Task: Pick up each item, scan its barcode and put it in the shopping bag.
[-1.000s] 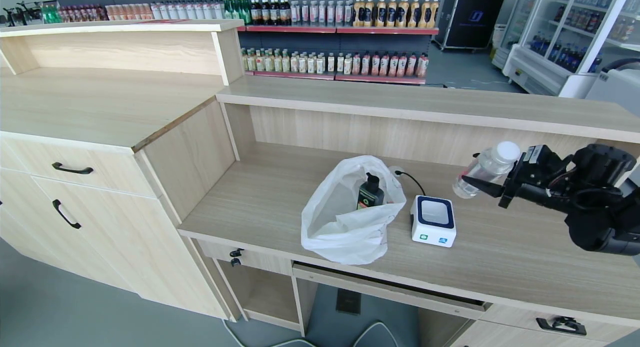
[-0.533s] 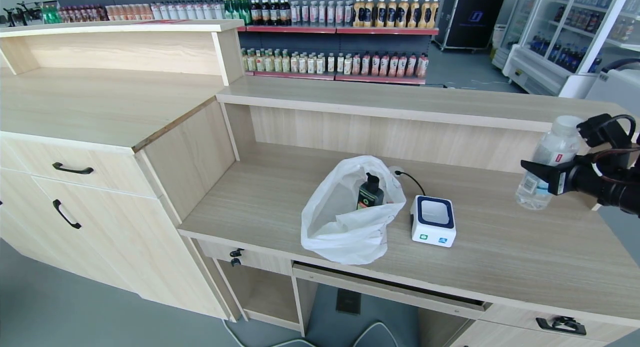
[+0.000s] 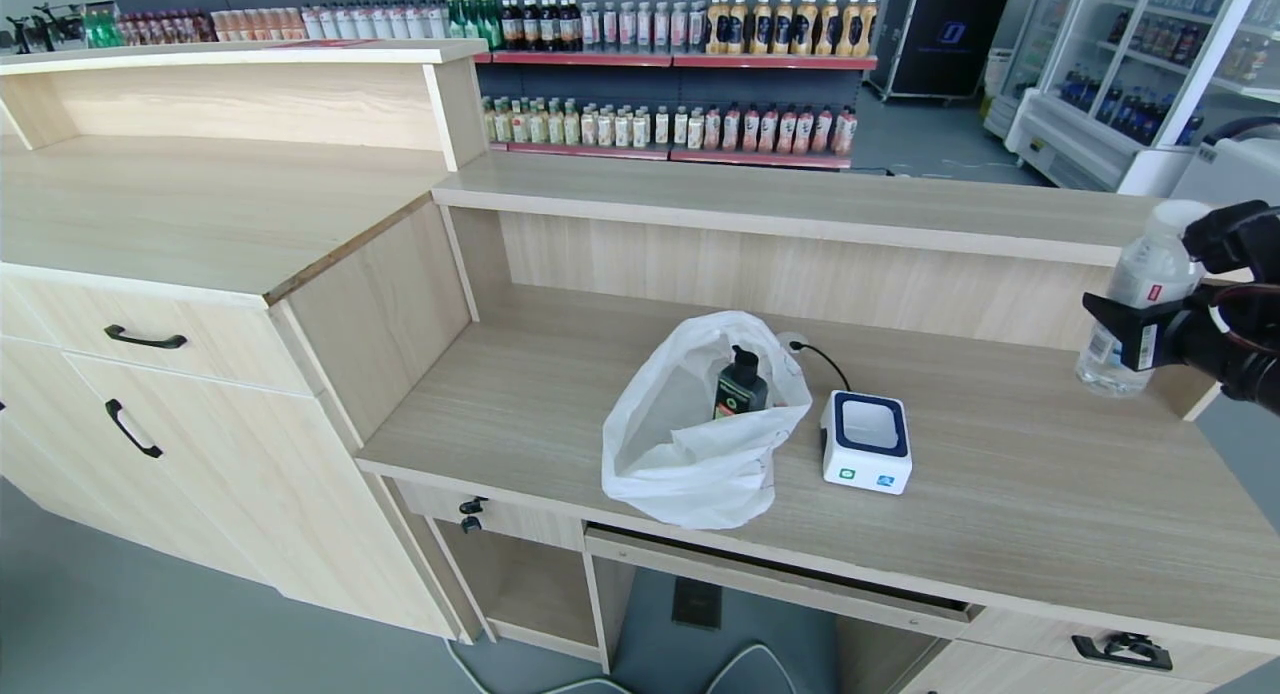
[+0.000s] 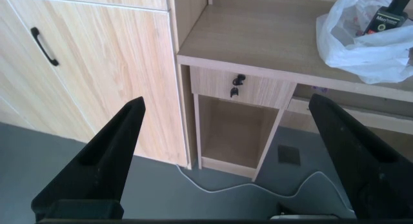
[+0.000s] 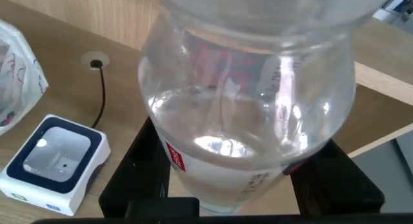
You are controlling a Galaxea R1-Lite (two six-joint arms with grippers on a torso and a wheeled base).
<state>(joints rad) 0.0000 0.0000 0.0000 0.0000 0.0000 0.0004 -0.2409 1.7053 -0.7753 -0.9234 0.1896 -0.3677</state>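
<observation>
The bottle (image 3: 1150,264) sits nearly upright in the right claw (image 3: 1135,329), which is clamped on its lower half above the desk's (image 3: 1000,494) right end, well apart from the scanner (image 3: 867,441) and bag (image 3: 660,414). The left claw (image 4: 226,101) gapes wide, empty.

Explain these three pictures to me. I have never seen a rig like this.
This is a two-armed robot at a shop counter. The wide picture comes from a camera on its head; the other two from cameras on its wrists. On the counter stand a white bag with a dark pump bottle inside and, beside it, a small scanner. The right claw holds a clear water bottle roughly upright at the counter's right end. The left claw hangs open and empty, raised in front of the counter.
</observation>
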